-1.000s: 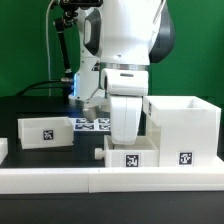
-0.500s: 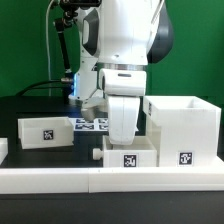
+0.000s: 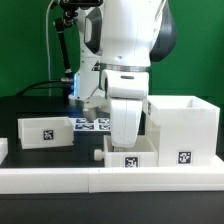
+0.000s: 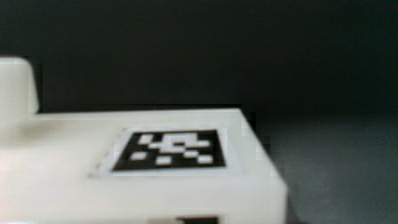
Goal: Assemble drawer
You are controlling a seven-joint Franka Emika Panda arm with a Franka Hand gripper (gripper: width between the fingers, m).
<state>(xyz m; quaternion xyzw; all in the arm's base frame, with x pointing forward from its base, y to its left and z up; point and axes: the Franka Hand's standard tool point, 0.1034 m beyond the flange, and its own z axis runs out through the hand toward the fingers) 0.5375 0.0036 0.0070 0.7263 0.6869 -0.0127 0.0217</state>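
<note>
The drawer housing [image 3: 186, 128], a tall open white box with a tag on its front, stands at the exterior view's right. One shallow tray [image 3: 45, 131] with a tag lies at the left. A second tray [image 3: 131, 158] with a tag and a side knob [image 3: 97, 155] lies in the middle, against the housing. My gripper [image 3: 128, 139] hangs straight down onto this middle tray, its fingertips hidden at the tray's rim. The wrist view is blurred and very close: a white tray face with its tag [image 4: 173, 150]. The fingers do not show there.
A long white border rail [image 3: 100, 181] runs along the front edge. The marker board [image 3: 91, 124] lies flat behind the trays. A black stand and cables [image 3: 62, 60] rise at the back left before a green wall.
My hand has shifted very slightly over the middle tray. The middle tray and the housing have moved slightly too.
</note>
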